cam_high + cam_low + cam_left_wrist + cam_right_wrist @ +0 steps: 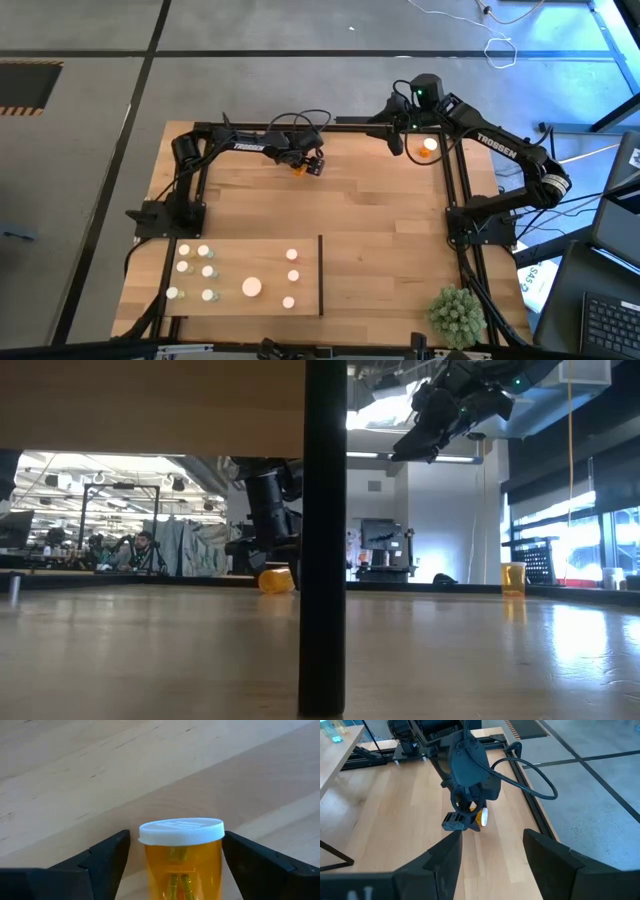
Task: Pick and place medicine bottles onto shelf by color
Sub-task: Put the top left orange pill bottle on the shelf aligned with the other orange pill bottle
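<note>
An orange medicine bottle (182,865) with a white cap lies on its side near the table's far edge, also visible in the high view (298,168) and the low view (277,580). My left gripper (175,855) is open and points down over it, one finger on each side just below the cap. A second orange bottle (430,147) stands by the far right corner. My right gripper (397,140) is open and raised above the table beside it. The pale shelf (230,250) with its dark divider (320,275) lies at the near left and carries several white-capped bottles (195,270). My left gripper comes from above, its fingers across the lying orange bottle near its cap (181,831). One finger (250,860) stands right against the cap's rim, but I cannot tell whether it touches. The other finger (107,860) keeps a narrow gap. The bottle rests on the table.
A spiky green plant ball (457,312) sits at the near right corner. Black frame rails (455,200) run along the table's sides and far edge. Bare planks lie between the shelf and the arms. In the low view the divider (323,540) blocks the middle.
</note>
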